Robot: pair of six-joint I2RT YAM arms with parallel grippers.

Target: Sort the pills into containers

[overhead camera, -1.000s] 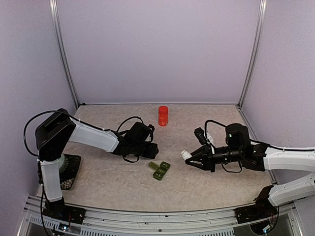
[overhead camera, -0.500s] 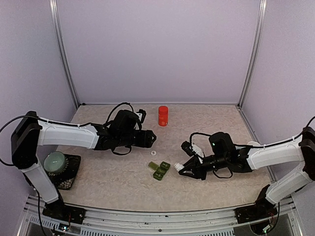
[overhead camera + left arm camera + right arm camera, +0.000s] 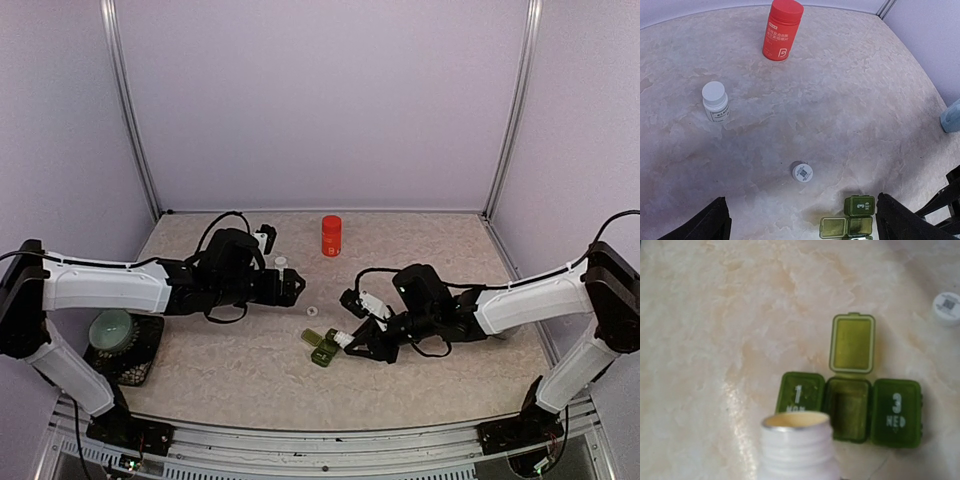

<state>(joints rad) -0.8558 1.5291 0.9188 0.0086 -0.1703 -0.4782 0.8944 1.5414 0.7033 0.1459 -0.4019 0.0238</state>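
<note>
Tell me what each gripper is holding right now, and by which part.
The right gripper holds an uncapped white bottle by its body, threaded neck pointing toward the green pill organizer. The left gripper is open and holds nothing.

Materials and finishes: tabletop lot

The tabletop (image 3: 850, 90) is faced in a marbled beige stone-look sheet, smooth with a soft sheen. The containers (image 3: 847, 412) are moulded in dark green plastic, slightly glossy and yellowish inside, with lids printed in white. The red bottle (image 3: 781, 31) is finished in smooth satin plastic. The small white bottle (image 3: 715, 101), loose cap (image 3: 802, 172) and thread-necked open white bottle (image 3: 797, 450) are made of matt white plastic.
</note>
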